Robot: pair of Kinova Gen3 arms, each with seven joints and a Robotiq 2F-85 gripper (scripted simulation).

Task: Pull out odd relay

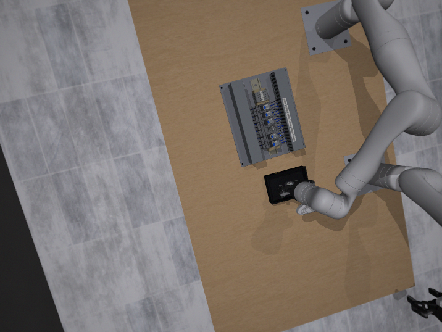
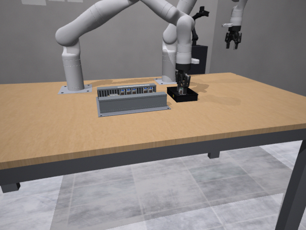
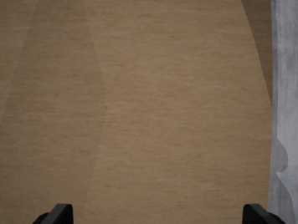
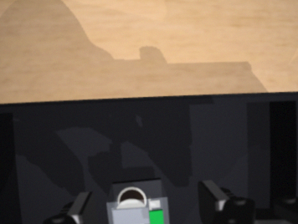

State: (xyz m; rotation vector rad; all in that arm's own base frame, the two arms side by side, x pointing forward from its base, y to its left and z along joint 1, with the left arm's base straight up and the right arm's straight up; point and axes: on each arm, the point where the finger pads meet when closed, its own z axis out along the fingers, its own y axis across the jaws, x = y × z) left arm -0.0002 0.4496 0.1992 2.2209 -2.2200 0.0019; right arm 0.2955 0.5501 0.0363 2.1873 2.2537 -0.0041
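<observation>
Inside the black parts tray (image 1: 266, 189) (image 2: 186, 98) (image 4: 42, 107), the green-button relay (image 2: 181, 91) (image 4: 138, 214) looks light, stiff, best gripped by its sides; right pincer (image 1: 286, 188) (image 2: 182, 87) (image 4: 146, 196) stands part-open around it, unclamped.

2 ducts (image 1: 239, 123) (image 2: 133, 102) wall in 5 relays (image 1: 268, 121) (image 2: 127, 91)

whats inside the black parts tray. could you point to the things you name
The relay with the green button (image 4: 156, 216) is in the black parts tray (image 1: 268, 190) (image 2: 186, 99) (image 4: 42, 109), between open fingers. The relay's lower end is out of view.
</observation>
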